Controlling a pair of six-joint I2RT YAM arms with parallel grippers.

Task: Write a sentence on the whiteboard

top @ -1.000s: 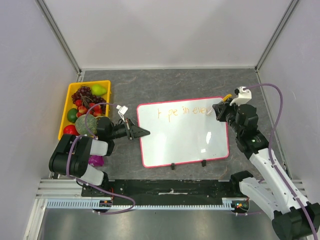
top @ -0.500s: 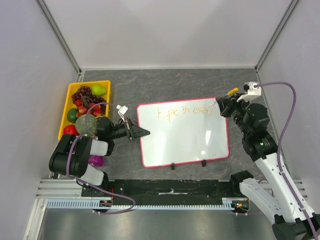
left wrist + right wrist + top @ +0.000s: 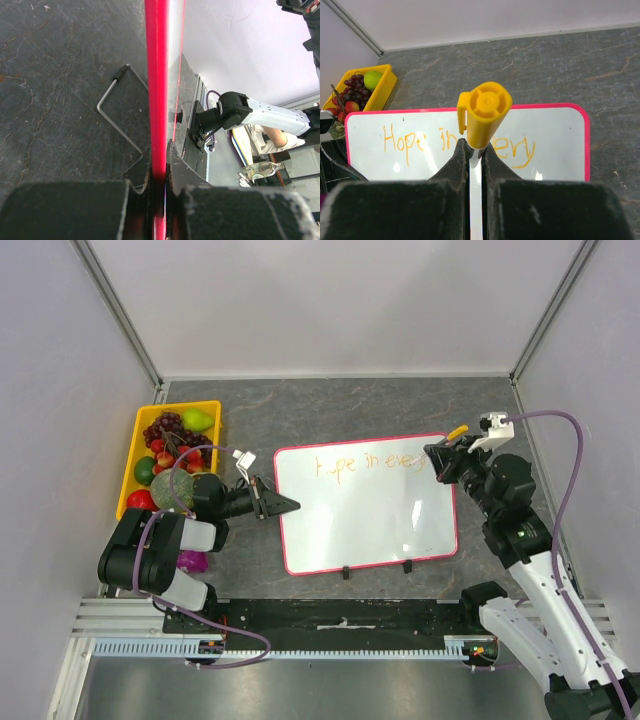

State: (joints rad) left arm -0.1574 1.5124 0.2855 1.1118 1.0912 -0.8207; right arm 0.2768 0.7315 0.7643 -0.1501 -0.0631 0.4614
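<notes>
The whiteboard [image 3: 365, 520] is gleaming glossy and smooth at centre frame; the grey tabletop [image 3: 330, 410] is looking matt, stone-like

The right gripper [image 3: 441, 457], clamped on the white marker pen [image 3: 456, 430] with a yellow cap, has drifted right at the upper right corner of the glossy white, pink-framed whiteboard [image 3: 370, 525] since 1 second ago, then eased slightly back left over the last 0.5 seconds; from above, it again hides the end of the thin orange handwritten sentence [image 3: 345, 467]; the purple cable [image 3: 572, 455] bows wider toward the frame's right.

Open tabletop [image 3: 350, 410] beyond the whiteboard [image 3: 370, 520]; yellow fruit tray [image 3: 134, 445] blocks the far-left corner
</notes>
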